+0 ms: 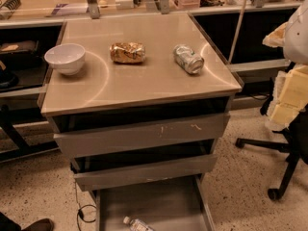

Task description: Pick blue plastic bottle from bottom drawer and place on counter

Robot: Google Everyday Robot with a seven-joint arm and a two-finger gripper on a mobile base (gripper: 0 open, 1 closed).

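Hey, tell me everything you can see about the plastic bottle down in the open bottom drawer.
The blue plastic bottle is small and clear, with a white screw cap and a pale label. It lies on its side on the flat grey floor of the pulled-out bottom drawer, toward the near end, left of centre, cap pointing up-left. The picture's lower edge cuts off part of its body. Only the drawer floor touches it. The gripper is at the picture's right edge; nothing holds the bottle.

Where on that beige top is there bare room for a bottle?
The front half of the counter, before the white bowl, gold can and silver-green can, is bare; so is the back. That middle row has clear gaps. The gripper is at the picture's right edge.
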